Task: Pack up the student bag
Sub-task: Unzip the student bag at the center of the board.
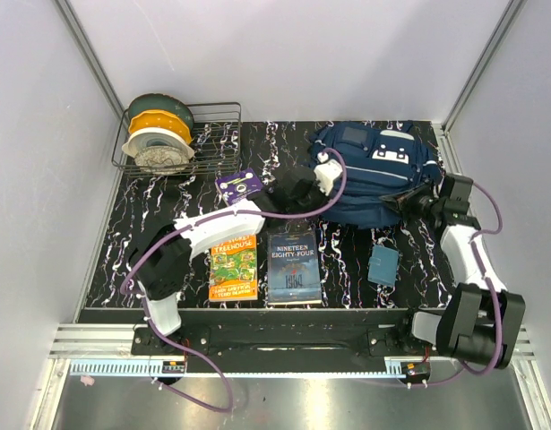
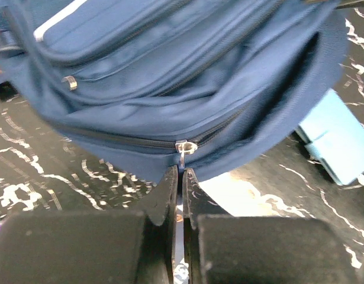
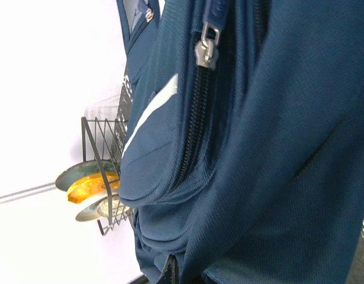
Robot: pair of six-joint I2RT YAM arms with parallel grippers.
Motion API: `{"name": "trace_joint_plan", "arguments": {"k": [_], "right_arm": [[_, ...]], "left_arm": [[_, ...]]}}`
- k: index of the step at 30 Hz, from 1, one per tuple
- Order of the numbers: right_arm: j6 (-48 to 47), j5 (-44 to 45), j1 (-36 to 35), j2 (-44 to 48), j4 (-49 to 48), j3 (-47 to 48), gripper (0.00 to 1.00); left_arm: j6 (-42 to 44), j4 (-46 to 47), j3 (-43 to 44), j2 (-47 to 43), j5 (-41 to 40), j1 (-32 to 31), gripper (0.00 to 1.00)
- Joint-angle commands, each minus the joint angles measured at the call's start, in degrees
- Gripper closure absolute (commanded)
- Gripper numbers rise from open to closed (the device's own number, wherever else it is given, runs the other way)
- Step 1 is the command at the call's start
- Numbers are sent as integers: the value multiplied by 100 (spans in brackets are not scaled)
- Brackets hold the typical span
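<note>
**A:** Left gripper (image 2: 182,177), state?

**B:** Narrow. The jaws are nearly together with a thin slit between them. The zipper pull (image 2: 183,151) hangs straight down into the tips, and its lower end is pinched there.

**A:** Location of the student bag (image 1: 374,170)?

**B:** It lies on the black marbled table (image 1: 167,215), directly ahead of the left gripper. Its near hem sits just above the fingertips.

**A:** Right gripper (image 1: 417,204)?

**B:** In the top view it is pressed against the bag's right side. Navy fabric fills its wrist view, and only a sliver of one dark finger shows at the bottom edge. I cannot tell whether it is wide or narrow. A second slider (image 3: 206,47) sits on a zip well ahead of that finger.

**A:** Surroundings?

**B:** The teal pouch (image 1: 383,265) is on the table behind the right gripper, apart from the bag. Two books (image 1: 294,267) lie side by side behind the left gripper. A wire rack (image 1: 217,134) of dishes (image 1: 159,134) stands well off to that gripper's left.
</note>
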State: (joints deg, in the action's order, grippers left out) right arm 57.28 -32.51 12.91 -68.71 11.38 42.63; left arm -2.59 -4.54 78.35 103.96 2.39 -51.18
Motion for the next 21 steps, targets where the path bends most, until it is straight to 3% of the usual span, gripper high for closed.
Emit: {"name": "trace_joint_plan", "arguments": {"k": [1,9,10,11,12,13,17,18,21], "right_arm": [[-1130,-457,239,-345,163,930,100],[-1596,-791,353,-257,523,1344,100],[-1605,-861,353,-292,567,1388,96],[-1597,-1053,353,-327,559,1371,86],[-1475,-1142,353,-397,515,1336,75],[-1369,-1335,353,-407,419,1170,57],[5,-1941,318,-188,-695,353,31],[334,-2082,300,-126,-1359,151,30],[1046,-2041,107,128,-1787,-666,30]], "left_arm": [[22,-179,-214,-421,-336,556,100],[57,-329,-144,-201,-310,961,100],[31,-285,-153,-218,-275,961,100],[-22,-241,-179,-236,21,961,100],[-144,-162,-249,-271,146,943,100],[-197,-5,-276,-315,287,926,100],[-251,137,-224,-280,262,593,100],[-259,137,-119,-237,270,539,100],[-356,102,101,-43,270,372,100]]}}
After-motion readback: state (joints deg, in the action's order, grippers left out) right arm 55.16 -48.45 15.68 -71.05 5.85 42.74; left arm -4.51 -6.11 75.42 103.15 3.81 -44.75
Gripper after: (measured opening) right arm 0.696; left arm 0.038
